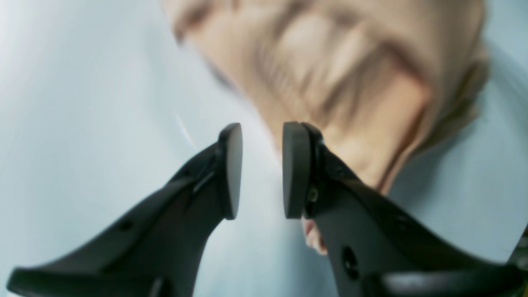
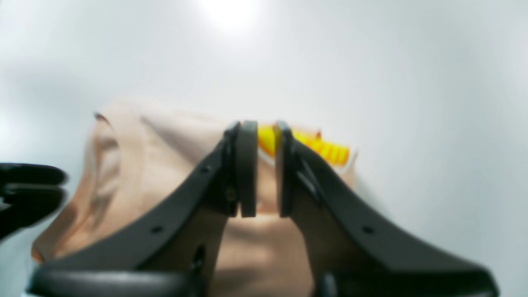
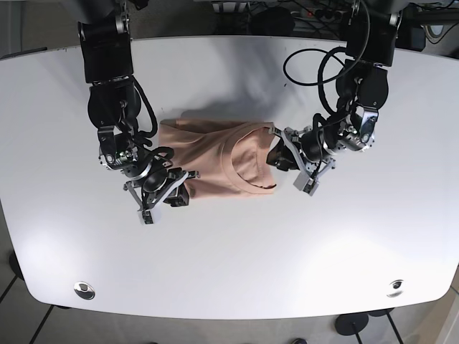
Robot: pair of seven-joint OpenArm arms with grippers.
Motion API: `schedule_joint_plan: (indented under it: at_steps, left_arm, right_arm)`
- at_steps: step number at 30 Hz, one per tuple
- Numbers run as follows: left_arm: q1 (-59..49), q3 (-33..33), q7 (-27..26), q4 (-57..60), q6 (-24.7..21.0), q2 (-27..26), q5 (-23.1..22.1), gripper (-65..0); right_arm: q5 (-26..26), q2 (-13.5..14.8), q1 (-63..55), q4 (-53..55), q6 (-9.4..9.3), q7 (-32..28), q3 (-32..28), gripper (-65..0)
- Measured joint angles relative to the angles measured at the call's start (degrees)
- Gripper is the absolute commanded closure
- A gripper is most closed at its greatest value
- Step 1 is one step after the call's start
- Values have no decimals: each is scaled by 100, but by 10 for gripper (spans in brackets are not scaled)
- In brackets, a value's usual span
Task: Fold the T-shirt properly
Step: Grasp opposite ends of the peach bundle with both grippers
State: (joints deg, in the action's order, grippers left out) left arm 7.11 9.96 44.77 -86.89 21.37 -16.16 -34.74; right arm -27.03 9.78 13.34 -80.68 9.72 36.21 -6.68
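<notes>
Base view, left to right. Right gripper point(image 3: 178, 192) reaches in from the upper left, wrist bent low over the T-shirt's point(image 3: 215, 161) left edge; fingers narrowly parted, nothing pinched. Peach T-shirt lies folded mid-table point(image 3: 229, 287) (collar showing). Left gripper point(image 3: 276, 154) angles in at the shirt's right edge, fingers apart, empty.

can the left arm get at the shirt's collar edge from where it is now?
Probably yes. The left pincer sits open right beside the neckline of the peach T-shirt, with nothing between them. The right pincer is at the opposite edge, out of the way.
</notes>
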Motion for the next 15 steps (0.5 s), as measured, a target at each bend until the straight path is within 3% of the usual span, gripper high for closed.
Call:
schedule_joint_plan:
  at_steps: [3,7,10,12,15]
  left_arm:
    - [-317,-337,415,-866,50,55,-48,-153]
    - [-874,-317,470,-1558,55,59,-44,-153]
    - [-1073,-127,470,-1480,46,175,26,-153]
    - [-1045,-24,444,-1145,55,332,-2,-153]
    - [-780,-9,197,-234,48,400,15,-153]
  right_arm:
    - [26,17,48,195,42,-24,439,-73]
    - [26,262,352,1099,107,-258,398,-68]
    - [68,334,387,1720,595,-603,400,-67]
    - [70,306,358,1921,741,-605,396,-67]
    - [68,323,286,1919,789,-684,387,-67]
